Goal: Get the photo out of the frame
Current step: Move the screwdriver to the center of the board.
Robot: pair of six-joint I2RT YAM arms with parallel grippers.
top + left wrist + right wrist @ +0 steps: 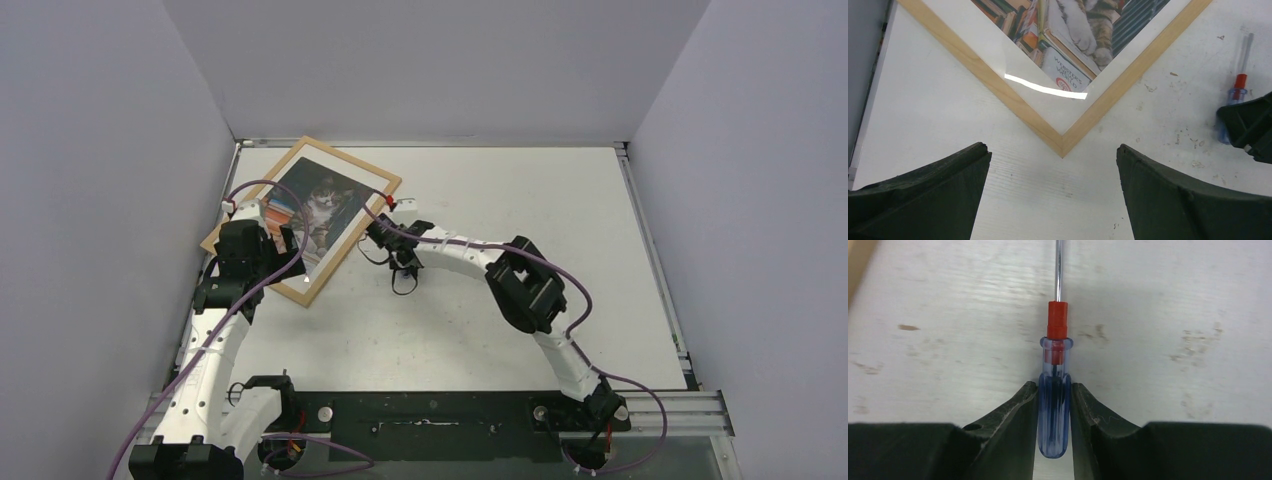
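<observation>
Screwdriver (1057,322) on table (1173,300) beside frame (1128,78), right claw (1054,392) clamped on its handle

1 frame (355,160), 1 photo (320,205), 1 screwdriver (1057,335), 1 left pincer (1052,149), 1 right pincer (1053,387)

A white table (500,200) lies under the left gripper (1052,150) and the right gripper (1054,390), scuffed with brown marks (908,327) ahead-left of the right one. Plain pale grey walls (430,60) stand beyond and to either side. A metal rail (652,260) edges the table, well right of the right gripper.
</observation>
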